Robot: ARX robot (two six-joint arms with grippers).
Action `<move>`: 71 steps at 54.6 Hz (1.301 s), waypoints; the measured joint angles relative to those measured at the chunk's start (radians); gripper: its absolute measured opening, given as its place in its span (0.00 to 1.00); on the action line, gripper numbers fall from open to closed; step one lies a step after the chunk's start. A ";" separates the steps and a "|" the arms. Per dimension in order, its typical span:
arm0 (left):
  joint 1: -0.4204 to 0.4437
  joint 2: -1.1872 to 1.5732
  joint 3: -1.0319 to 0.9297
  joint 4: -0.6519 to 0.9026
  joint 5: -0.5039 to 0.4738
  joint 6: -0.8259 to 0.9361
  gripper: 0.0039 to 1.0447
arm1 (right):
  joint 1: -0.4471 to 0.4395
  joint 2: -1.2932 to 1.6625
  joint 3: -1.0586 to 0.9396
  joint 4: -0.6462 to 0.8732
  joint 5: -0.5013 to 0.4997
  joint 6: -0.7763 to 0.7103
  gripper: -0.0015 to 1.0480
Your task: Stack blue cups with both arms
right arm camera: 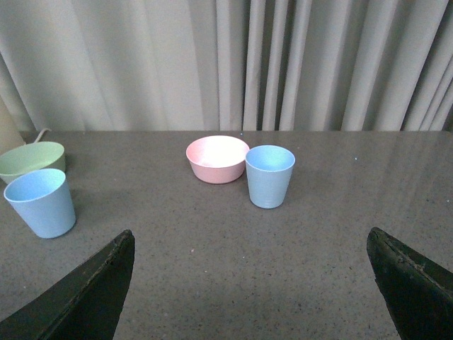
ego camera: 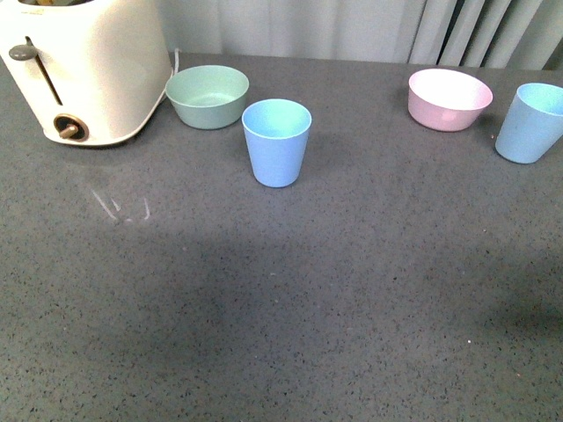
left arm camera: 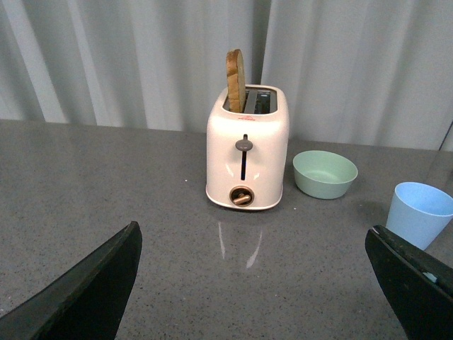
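Note:
Two light blue cups stand upright and apart on the grey table (ego camera: 290,290). One blue cup (ego camera: 276,141) is near the middle, just in front of the green bowl; it also shows as the cup (left arm camera: 419,214) in the left wrist view and the cup (right arm camera: 41,202) in the right wrist view. The other blue cup (ego camera: 530,122) stands at the far right beside the pink bowl, seen too as the cup (right arm camera: 270,176). Neither arm shows in the front view. My left gripper (left arm camera: 255,283) is open with bare table between its fingers. My right gripper (right arm camera: 251,283) is open too, short of the right cup.
A cream toaster (ego camera: 84,66) with a slice of bread (left arm camera: 236,80) in it stands at the back left. Beside it sits a pale green bowl (ego camera: 208,96). A pink bowl (ego camera: 449,98) sits at the back right. Curtains (right arm camera: 233,64) hang behind the table's far edge.

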 joint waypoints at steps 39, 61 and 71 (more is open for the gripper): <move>0.003 0.010 0.005 -0.017 0.010 -0.003 0.92 | 0.000 0.000 0.000 0.000 0.000 0.000 0.91; -0.089 1.196 0.605 -0.058 0.094 -0.103 0.92 | 0.000 0.000 0.000 0.000 0.000 0.000 0.91; -0.195 1.538 0.836 -0.050 0.053 -0.146 0.92 | 0.000 0.000 0.000 0.000 0.000 0.000 0.91</move>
